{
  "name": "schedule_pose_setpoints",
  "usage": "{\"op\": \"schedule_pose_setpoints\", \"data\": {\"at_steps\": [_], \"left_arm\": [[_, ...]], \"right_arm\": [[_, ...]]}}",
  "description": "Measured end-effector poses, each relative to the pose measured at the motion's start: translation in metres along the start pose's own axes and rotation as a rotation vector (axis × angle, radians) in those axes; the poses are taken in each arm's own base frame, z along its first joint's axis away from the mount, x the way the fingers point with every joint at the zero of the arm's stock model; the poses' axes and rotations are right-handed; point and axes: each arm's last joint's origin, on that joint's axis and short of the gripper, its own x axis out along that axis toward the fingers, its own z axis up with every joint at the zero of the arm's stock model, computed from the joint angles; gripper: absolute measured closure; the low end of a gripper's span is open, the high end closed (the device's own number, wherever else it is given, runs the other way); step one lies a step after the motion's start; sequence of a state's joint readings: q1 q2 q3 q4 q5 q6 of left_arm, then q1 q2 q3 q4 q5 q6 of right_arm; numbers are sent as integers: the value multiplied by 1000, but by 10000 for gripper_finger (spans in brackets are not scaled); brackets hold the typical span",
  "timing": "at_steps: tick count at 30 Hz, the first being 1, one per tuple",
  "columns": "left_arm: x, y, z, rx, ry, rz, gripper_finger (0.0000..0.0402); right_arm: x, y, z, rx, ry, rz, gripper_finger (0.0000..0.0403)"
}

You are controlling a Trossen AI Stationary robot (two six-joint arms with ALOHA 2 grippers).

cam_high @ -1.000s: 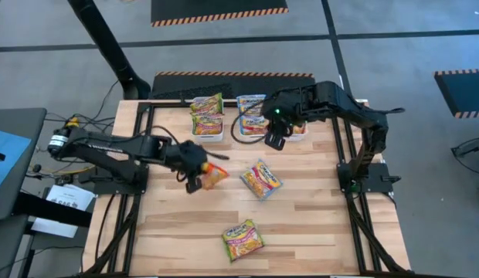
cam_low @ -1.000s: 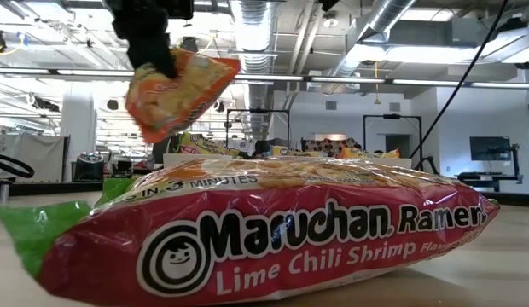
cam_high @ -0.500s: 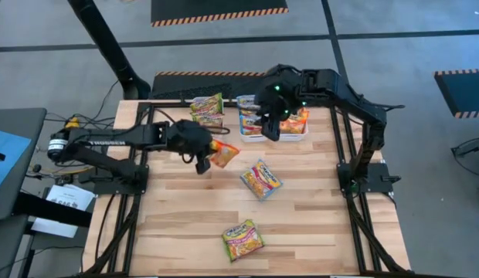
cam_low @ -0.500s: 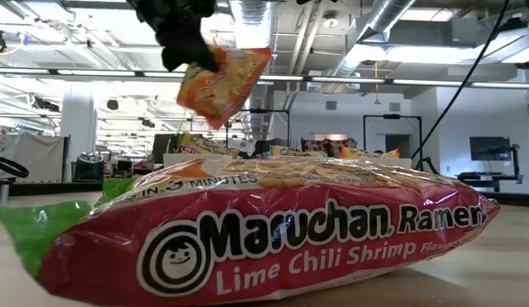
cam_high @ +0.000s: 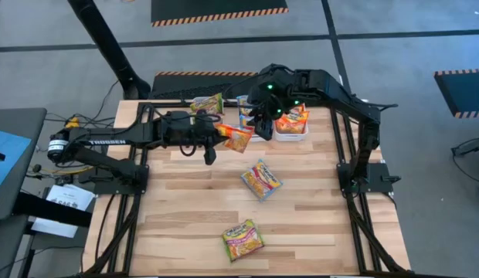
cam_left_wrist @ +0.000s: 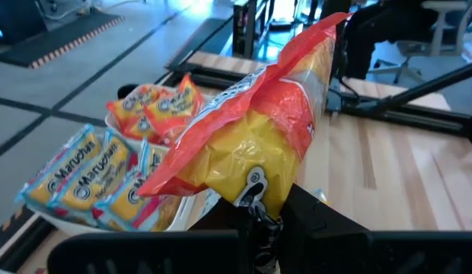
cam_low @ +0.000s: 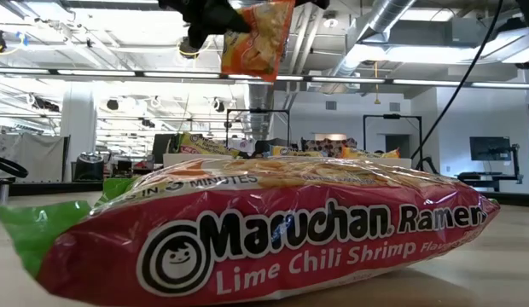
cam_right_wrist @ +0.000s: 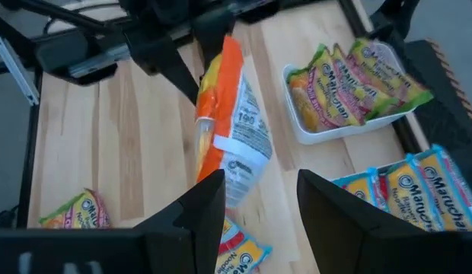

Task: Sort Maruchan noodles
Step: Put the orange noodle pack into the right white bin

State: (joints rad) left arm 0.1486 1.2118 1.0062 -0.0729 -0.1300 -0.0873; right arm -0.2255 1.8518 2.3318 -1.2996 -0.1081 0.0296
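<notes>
Midway over the table's far half, an orange-edged packet (cam_high: 238,137) is pinched by the left gripper (cam_high: 218,136) and held clear of the wood. Just beside it, the right gripper (cam_high: 260,123) is hung with fingers (cam_right_wrist: 196,221) spread. Other packets are seen in white bins (cam_high: 290,135); a blue-edged one (cam_high: 261,180) and a green-edged one (cam_high: 242,239) are left lying on the table (cam_high: 317,216).

I've got three bins (cam_high: 288,136) along the table's (cam_high: 317,216) far edge. Left gripper (cam_high: 216,136) lifts a packet (cam_high: 238,139) just near of them, right gripper (cam_high: 260,122) beside it. Two packets (cam_high: 261,179) lie nearer.
</notes>
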Motion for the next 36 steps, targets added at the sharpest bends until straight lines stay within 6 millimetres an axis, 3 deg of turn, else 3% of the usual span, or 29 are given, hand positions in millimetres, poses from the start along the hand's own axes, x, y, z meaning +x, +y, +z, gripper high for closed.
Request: {"op": "schedule_pose_setpoints", "data": {"at_steps": [11, 23, 36], "left_arm": [[0, 0, 0, -4, 1, 8, 391], [0, -1, -3, -1, 26, -11, 391], [0, -2, 0, -40, 2, -51, 390]], "right_arm": [[23, 12, 3, -3, 30, 53, 216], [68, 23, 1, 40, 121, 90, 219], [66, 27, 1, 127, 111, 14, 341]]}}
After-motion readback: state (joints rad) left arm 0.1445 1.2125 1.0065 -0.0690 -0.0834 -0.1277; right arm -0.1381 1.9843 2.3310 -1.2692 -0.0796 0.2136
